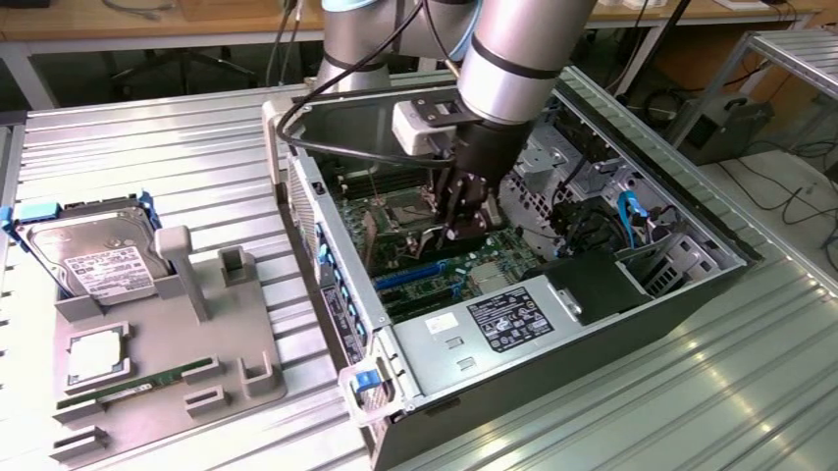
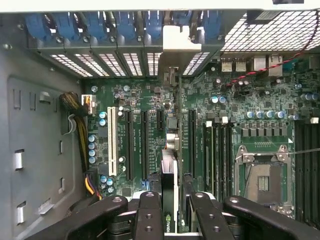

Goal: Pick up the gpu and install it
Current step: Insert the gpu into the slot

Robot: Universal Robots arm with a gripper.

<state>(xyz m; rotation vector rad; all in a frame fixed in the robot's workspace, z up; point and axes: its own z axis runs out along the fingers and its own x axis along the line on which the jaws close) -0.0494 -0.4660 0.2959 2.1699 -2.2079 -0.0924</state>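
The black fingers sit closest to the wrist camera, closed on the graphics card. They pinch it by its flat faces so that it hangs edge-on. That grip looks chosen to point the card's long contact edge at the green motherboard below it, ready for a slot. The card hangs low inside the computer case, just over the row of expansion slots. I cannot tell which slot it lines up with, or whether it touches one yet. The case lies on its side on the metal bench with the side panel off, probably so the arm can reach straight down into it. On the board I count one white slot, three long black slots and one short black one. A row of blue clips runs along the vented rear wall beyond them. Well apart from the case, toward the exterior view's left, a grey tray carries the spare parts in moulded holders that keep each one easy to grasp. It holds one hard drive, one silver square chip and one green memory stick.
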